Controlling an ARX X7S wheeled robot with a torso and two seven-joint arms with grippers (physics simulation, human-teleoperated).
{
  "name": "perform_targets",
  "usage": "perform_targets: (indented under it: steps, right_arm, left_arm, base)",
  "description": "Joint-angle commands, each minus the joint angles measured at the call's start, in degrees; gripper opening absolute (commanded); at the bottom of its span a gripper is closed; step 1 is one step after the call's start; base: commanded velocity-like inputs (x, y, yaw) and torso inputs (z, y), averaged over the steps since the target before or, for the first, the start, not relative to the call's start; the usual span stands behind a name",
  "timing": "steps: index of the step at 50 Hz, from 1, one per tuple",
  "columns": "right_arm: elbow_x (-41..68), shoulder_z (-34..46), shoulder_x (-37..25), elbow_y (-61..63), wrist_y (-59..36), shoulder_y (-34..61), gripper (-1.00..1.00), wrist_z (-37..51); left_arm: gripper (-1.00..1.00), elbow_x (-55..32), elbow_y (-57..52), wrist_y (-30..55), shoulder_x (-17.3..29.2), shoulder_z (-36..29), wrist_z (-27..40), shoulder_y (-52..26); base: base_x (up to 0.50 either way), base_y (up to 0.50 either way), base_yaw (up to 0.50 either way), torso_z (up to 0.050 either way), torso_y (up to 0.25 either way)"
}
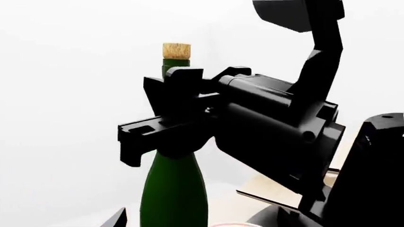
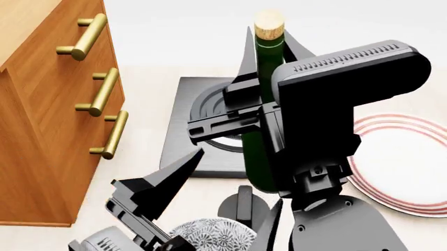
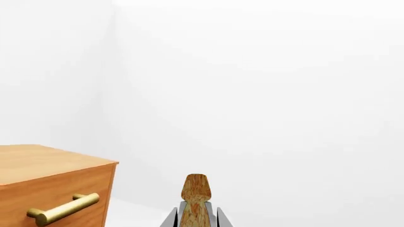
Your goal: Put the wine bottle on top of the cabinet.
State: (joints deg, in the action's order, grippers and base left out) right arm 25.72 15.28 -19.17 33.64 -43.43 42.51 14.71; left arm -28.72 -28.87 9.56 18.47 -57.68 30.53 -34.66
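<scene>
At left edge of head frame, cabinet (image 2: 49,130) with brass handles (image 2: 104,91), top only just in view. Lower left, left gripper (image 2: 209,188) spread open, holding nothing, over patterned bowl (image 2: 209,232). Center, wine bottle (image 2: 260,120) upright, lifted, right gripper (image 2: 255,107) clamped on its neck below cork (image 2: 269,25). Behind it, dark square stove (image 2: 181,136). Right side, red-ringed plate (image 2: 401,167) on pale floor. Bottle beside cabinet, apart, not on top.

Bright, even, shadowless render light — sharp focus, white washed-out backdrop.
</scene>
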Motion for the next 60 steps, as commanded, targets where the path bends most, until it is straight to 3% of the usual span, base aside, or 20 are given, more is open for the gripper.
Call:
perform_targets:
  steps: [1,34,39,60]
  right_arm:
    - [-0.4,-0.1,0.4,2.6,-1.6,1.4,-1.0,0.5]
    - [1.3,-0.2,0.0,5.0,-2.3,1.0,-1.0,1.3]
    - [1.6,-0.4,-0.1,5.1,-2.4,1.1,-1.0,1.5]
    - [1.9,-0.3,-0.5,4.9,-1.8,0.8,-1.0,1.8]
  left_arm:
    - [1.0,0.6,7.6,-3.1,-3.5,-0.8,-3.3,-0.7]
    - [1.0,0.3,17.3,-4.7,-7.6,0.3,-5.5,-4.4]
    - [1.0,3.4,17.4,0.6,-7.5,-1.5,-2.8,-6.6]
    - [1.0,-2.7,20.7,4.6,-8.7,1.7,-1.6,-7.5]
  base:
    - [0.0,0.0,0.0,0.0,0.01]
    - [0.0,0.0,0.0,0.0,0.0]
    - [0.0,0.0,0.0,0.0,0.002]
    - [0.0,0.0,0.0,0.0,0.0]
